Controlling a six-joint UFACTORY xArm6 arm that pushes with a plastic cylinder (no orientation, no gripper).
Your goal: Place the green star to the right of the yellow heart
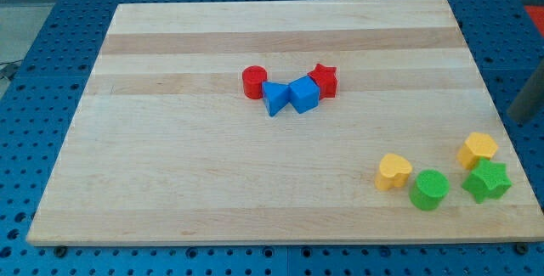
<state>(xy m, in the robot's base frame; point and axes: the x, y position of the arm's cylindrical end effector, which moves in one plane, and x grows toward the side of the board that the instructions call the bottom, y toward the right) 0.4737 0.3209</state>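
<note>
The green star [487, 181] lies near the board's bottom right corner. It touches a yellow hexagon-like block [478, 149] just above it. The yellow heart [393, 171] lies to the star's left, with a green cylinder [429, 189] between them, touching the heart's lower right. My rod comes in at the view's right edge. Its tip [518, 121] sits just off the board's right edge, above and right of the yellow hexagon-like block, touching no block.
Near the middle of the wooden board [212, 157] several blocks lie in a row: a red cylinder [253, 82], a blue triangle-like block [274, 98], a blue cube [303, 94] and a red star [323, 80]. A blue perforated table surrounds the board.
</note>
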